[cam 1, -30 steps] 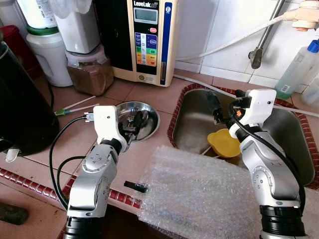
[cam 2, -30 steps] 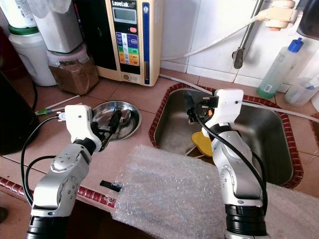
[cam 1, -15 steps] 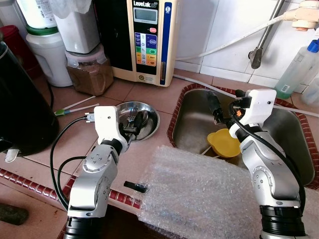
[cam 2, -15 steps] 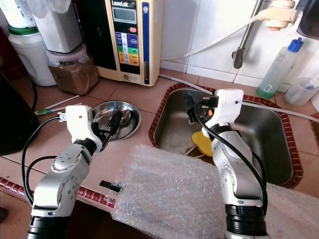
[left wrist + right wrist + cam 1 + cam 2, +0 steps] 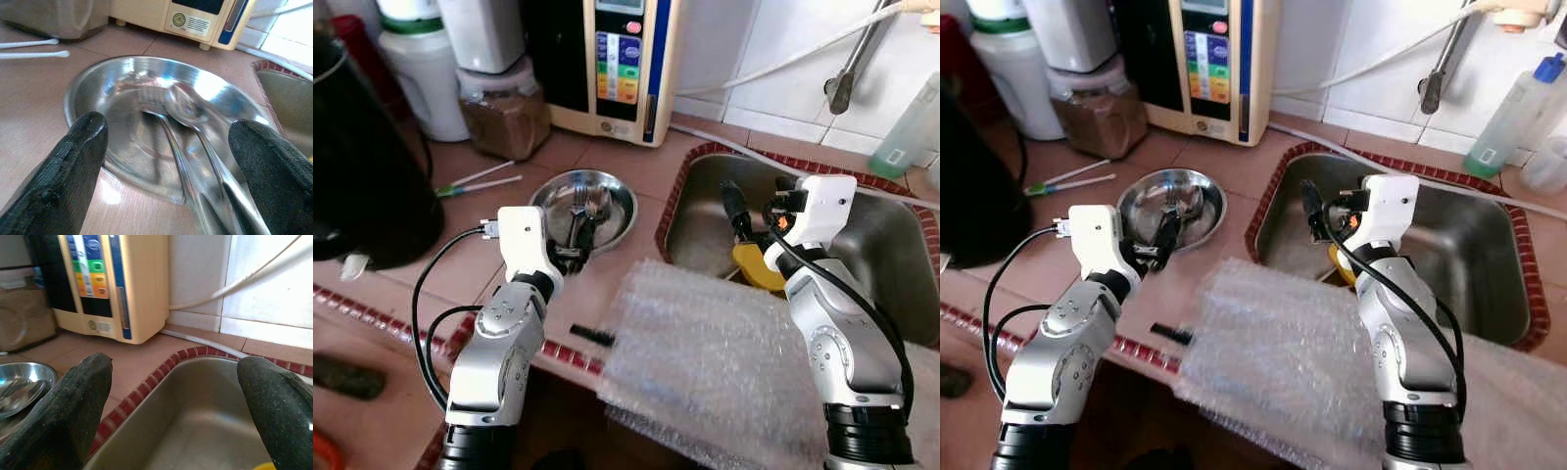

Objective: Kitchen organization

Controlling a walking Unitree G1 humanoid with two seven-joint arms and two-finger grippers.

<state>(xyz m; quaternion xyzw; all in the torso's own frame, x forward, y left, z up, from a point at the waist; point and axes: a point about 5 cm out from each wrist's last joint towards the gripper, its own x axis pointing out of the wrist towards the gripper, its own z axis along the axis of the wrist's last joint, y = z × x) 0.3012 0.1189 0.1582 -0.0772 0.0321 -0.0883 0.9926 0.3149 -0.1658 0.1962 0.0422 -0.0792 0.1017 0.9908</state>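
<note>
Steel dish [image 5: 583,208] sits on the tiled counter [image 5: 460,284], between the counter's front edge and the water machine [image 5: 622,59] at the back wall, just beside the sink's [image 5: 891,255] left rim. A fork [image 5: 168,142] and a spoon [image 5: 195,120] lie in it, side by side.

Key relation: the dish lies straight ahead of the left gripper [image 5: 578,230], whose spread fingers hang over the dish's near rim. In the left wrist view the two black fingers [image 5: 73,166] stand wide apart with the cutlery between them. The handles run toward the gripper and the spoon bowl points away, so the long axis lies roughly along the reach, across the finger gap. Judgement: the left arm is clearly the nearer one; drawing back from the dish looks like the coming move.

Right gripper [image 5: 736,208] is over the sink's left part, fingers spread, holding nothing. A yellow thing [image 5: 759,266] lies in the sink below it; I cannot tell what it is.

A sheet of bubble wrap [image 5: 715,352] drapes over the counter's front edge, between the arms.

Writing: the machine's panel carries coloured buttons and a small round label low down; none of it is readable.
</note>
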